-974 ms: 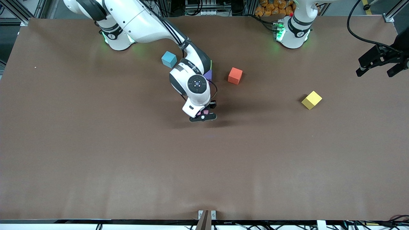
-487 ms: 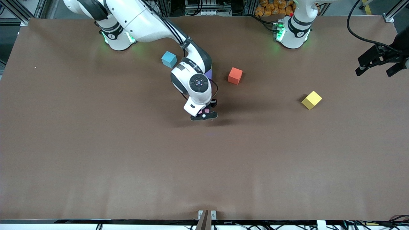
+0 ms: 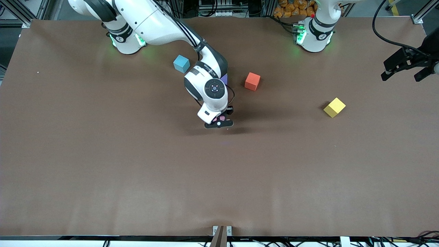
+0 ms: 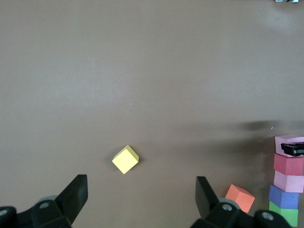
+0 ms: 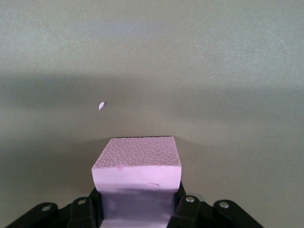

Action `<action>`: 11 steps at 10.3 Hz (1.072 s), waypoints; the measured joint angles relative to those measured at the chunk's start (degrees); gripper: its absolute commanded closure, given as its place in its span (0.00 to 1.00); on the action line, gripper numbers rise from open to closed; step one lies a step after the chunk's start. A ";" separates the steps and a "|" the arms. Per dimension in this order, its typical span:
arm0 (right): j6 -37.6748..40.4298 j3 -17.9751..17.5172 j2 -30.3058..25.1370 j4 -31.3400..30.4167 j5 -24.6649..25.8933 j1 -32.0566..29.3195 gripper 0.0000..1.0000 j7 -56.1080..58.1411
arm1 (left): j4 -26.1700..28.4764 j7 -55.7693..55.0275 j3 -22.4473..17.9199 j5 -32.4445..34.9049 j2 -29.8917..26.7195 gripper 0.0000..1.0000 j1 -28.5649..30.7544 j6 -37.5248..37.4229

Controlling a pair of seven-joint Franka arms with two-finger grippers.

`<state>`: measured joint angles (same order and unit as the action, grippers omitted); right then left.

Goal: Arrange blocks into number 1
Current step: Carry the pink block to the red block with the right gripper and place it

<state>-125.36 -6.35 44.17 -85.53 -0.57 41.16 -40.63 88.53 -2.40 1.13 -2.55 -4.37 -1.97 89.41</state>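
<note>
My right gripper [image 3: 219, 122] is shut on a light pink block [image 5: 137, 173], its fingers [image 5: 184, 205] pressed on both sides. In the left wrist view this pink block [image 4: 287, 141] sits at the end of a straight row, next to a red block [image 4: 288, 164], then another pink block [image 4: 288, 181], a purple block [image 4: 283, 196] and a green block [image 4: 283, 213]. The front view hides most of the row under the right arm; only the purple block [image 3: 224, 79] shows. My left gripper [image 3: 408, 67] waits open, high over the left arm's end of the table.
A blue block [image 3: 181, 63] lies near the right arm's base. An orange block [image 3: 252, 81] lies beside the row toward the left arm's end. A yellow block [image 3: 334, 107] lies farther that way, also in the left wrist view [image 4: 125, 159].
My right gripper with the pink block has shifted slightly toward the row. The left arm has barely moved.
</note>
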 measured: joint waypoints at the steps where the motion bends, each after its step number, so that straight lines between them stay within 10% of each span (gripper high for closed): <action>1: 0.00 0.00 0.00 -0.15 0.00 0.14 1.00 -0.46 | 0.00 0.00 0.00 0.00 0.01 0.00 0.00 -0.02; 3: -0.11 0.01 -0.06 -0.50 0.00 0.35 0.94 -0.71 | 0.00 0.00 0.00 0.00 0.02 0.00 0.00 -0.03; 4: -0.11 0.01 -0.09 -0.56 0.00 0.38 0.69 -0.72 | 0.00 0.00 0.01 0.00 0.02 0.00 0.00 -0.04; 5: -0.11 0.01 -0.10 -0.57 0.00 0.38 0.01 -0.91 | 0.00 0.00 0.01 0.00 0.02 0.00 0.00 -0.06; 11: -0.14 0.46 -3.16 -0.46 0.00 0.26 0.00 -2.40 | 0.00 0.01 0.04 0.00 0.05 0.00 -0.02 -0.11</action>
<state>-125.49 -5.90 41.01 -85.99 -0.57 41.42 -43.02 88.53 -2.40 1.17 -2.55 -4.32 -1.99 89.30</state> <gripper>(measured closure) 0.000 0.000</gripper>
